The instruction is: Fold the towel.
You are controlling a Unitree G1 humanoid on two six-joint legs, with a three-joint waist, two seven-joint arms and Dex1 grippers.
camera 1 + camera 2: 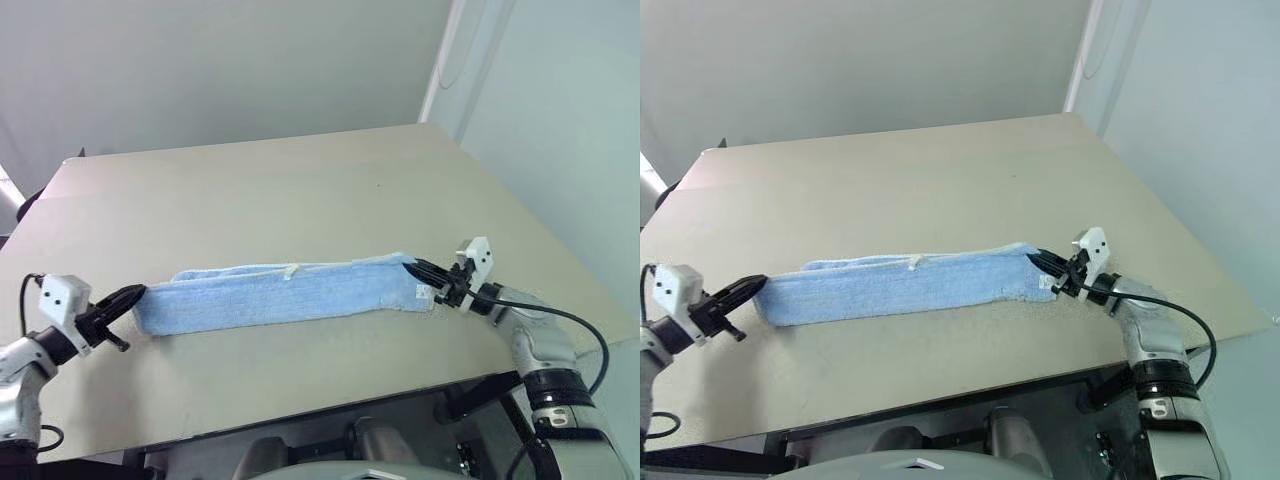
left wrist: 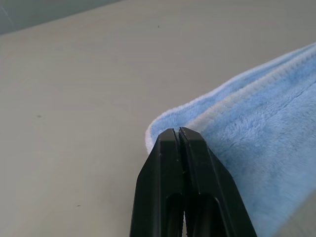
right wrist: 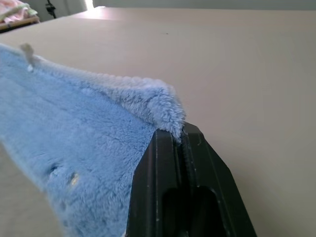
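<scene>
The towel [image 1: 280, 295], light blue terry with white edging, lies as a long narrow folded strip across the beige table [image 1: 300, 190], and a small white loop tag [image 1: 291, 271] shows on its far edge. My left gripper [image 1: 138, 294] is at the strip's left end, shut with its black fingertips [image 2: 177, 136] on the towel's corner [image 2: 163, 121]. At the right end my right gripper [image 1: 412, 267] is shut on the other corner [image 3: 165, 106], which bunches up at its fingertips [image 3: 180, 136]. Both grippers sit low over the tabletop.
The table's front edge [image 1: 330, 400] runs just below the towel, and its right edge [image 1: 560, 260] lies close behind the right arm. A wide bare stretch of tabletop [image 1: 920, 180] extends beyond the towel. A pale bundle of cloth [image 3: 17, 12] lies past the table's left side.
</scene>
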